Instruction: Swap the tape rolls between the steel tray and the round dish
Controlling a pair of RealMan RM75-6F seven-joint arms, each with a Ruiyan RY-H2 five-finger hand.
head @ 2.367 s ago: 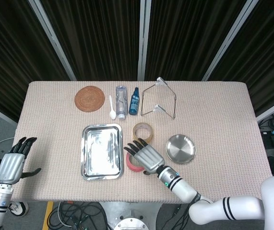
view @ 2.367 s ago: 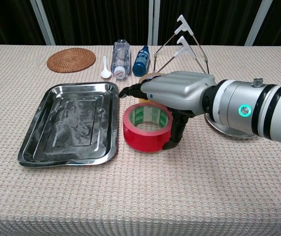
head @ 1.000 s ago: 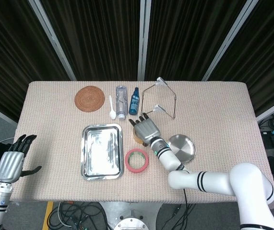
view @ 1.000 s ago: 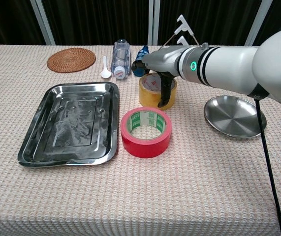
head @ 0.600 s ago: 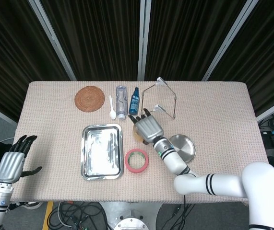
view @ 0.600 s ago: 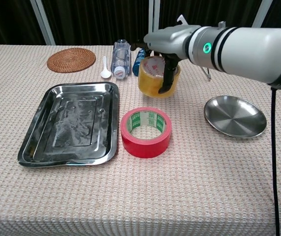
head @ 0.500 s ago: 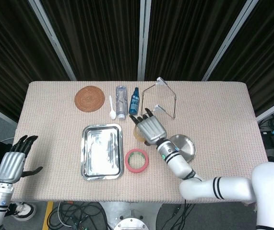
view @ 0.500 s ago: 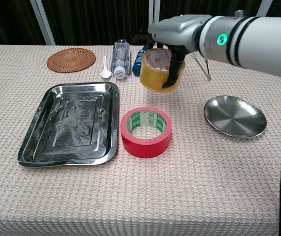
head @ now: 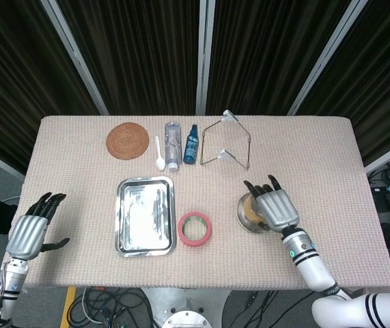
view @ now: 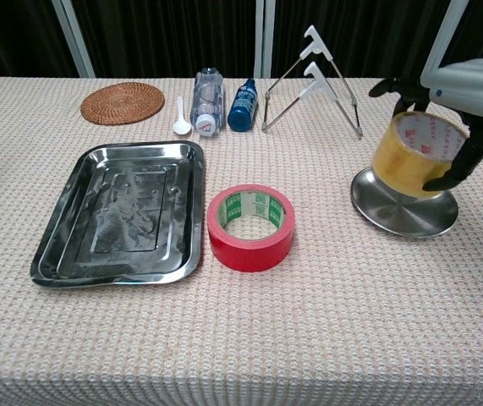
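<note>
You've carried the yellow tape roll across in your right hand, gripped just above the round dish, so lower it; red roll next, left hand idle, fingers apart.

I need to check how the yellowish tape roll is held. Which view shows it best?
The chest view: the yellowish tape roll shows nearly whole, tilted, gripped by the right hand over the round dish. In the head view the hand covers most of the roll, leaving only a sliver at its left.
</note>
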